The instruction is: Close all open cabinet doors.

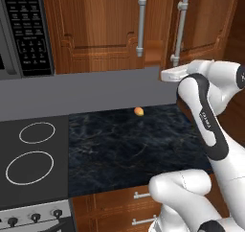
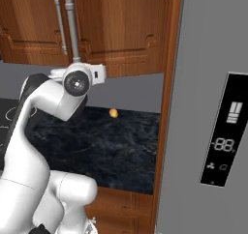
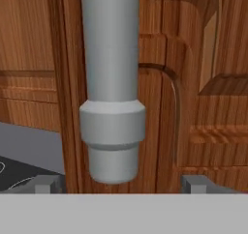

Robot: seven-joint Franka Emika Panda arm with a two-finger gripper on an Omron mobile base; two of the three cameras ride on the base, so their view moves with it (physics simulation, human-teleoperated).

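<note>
The arm rises from the base, folds at a bent elbow and reaches up and forward, its wrist held level at the top of the reach. In the hand view the gripper [image 3: 115,184] looks straight ahead, its two fingertips [image 3: 44,184] standing wide apart at either side of the frame, jaws spread and nothing pinched between them.

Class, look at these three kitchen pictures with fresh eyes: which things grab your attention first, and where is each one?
The silver bar handle looms huge in the hand view, between the gripper fingertips. In the base views, the white robot arm reaches up to the reddish-brown cabinet doors above the counter. A small orange fruit glows on the dark marble counter, with the stovetop to its left.
</note>
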